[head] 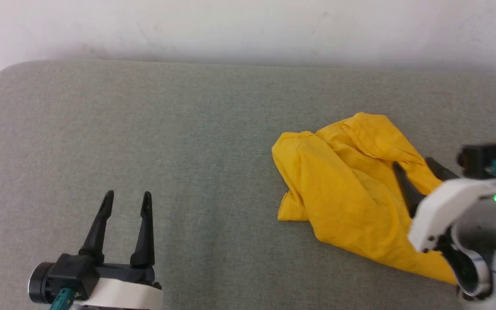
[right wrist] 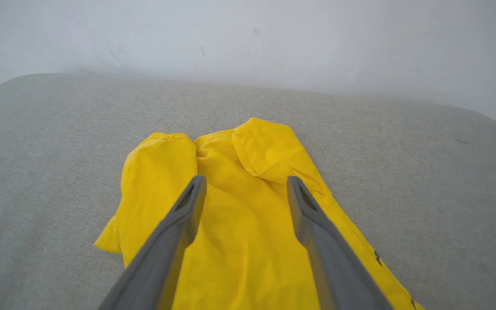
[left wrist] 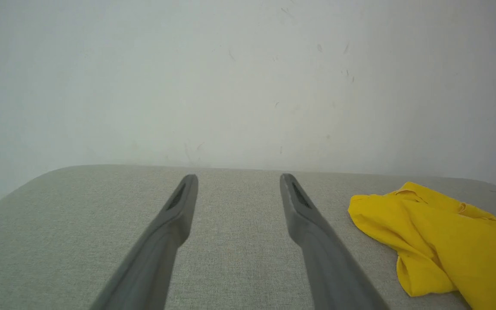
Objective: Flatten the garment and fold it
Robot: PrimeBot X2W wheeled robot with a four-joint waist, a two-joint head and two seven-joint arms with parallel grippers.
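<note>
Nearest, the left gripper hangs spread and empty over the grey cushion. The right gripper, fingers parted and gripping nothing, sits over the garment. It is a crumpled yellow heap on the cushion's right side, its long axis running from near-right to far-left. Tiny black marks on its edge are too small to read.

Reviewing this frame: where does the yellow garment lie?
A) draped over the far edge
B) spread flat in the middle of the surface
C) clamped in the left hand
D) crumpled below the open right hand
D: the garment lies bunched under the right hand, whose fingers stand apart with no cloth pinched; the left hand is open over the bare grey surface.
</note>
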